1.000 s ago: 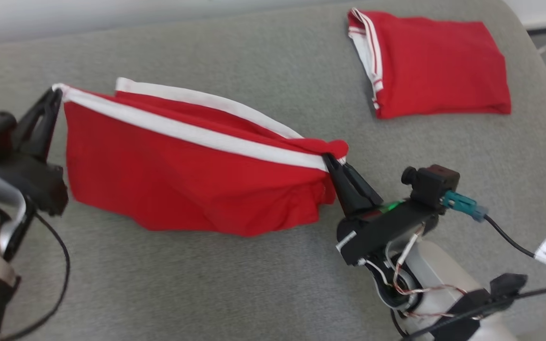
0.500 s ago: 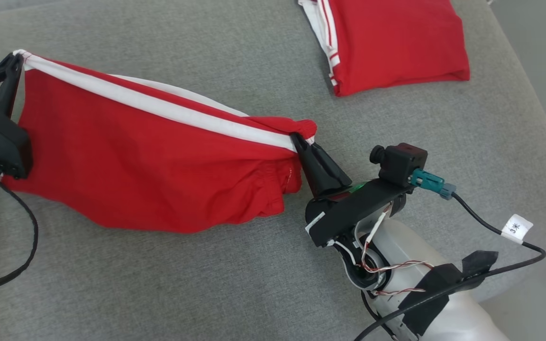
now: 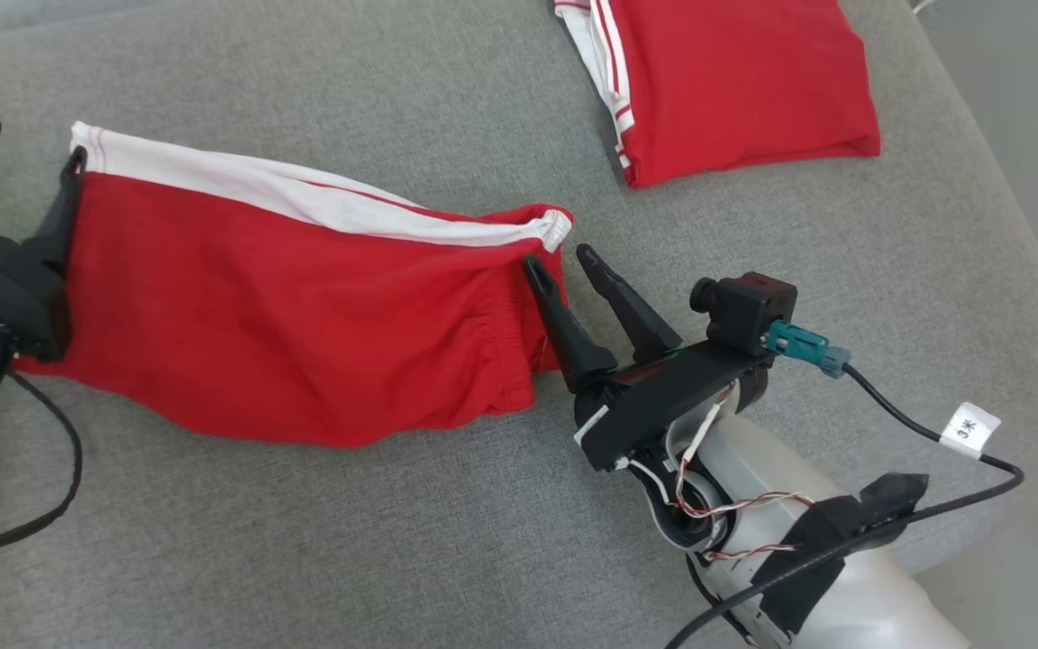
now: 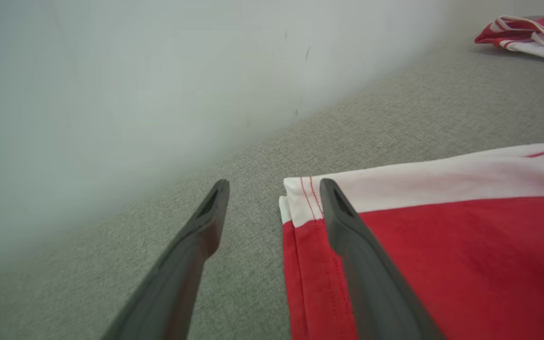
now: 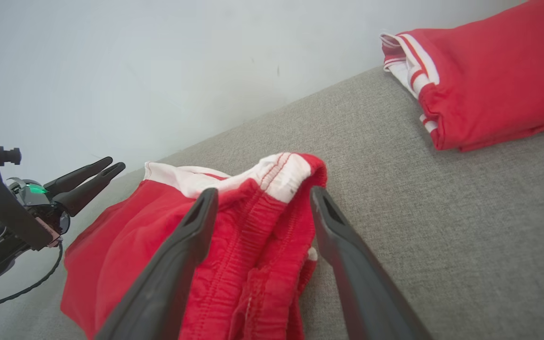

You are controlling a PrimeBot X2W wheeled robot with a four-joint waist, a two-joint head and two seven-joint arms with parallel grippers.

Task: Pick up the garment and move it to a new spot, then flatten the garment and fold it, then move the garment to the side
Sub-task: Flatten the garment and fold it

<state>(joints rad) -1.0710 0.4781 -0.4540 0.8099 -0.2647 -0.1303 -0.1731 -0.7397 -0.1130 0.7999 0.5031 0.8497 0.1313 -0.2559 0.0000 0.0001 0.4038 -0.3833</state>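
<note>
The left pincer (image 3: 30, 149) and right pincer (image 3: 559, 261) have just let go, wide open and empty at the garment's (image 3: 285, 306) two ends; relocation looks done, flattening next.

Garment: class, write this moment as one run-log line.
garment: spread on couch | left gripper: open, at hem | right gripper: open, at waistband
</note>
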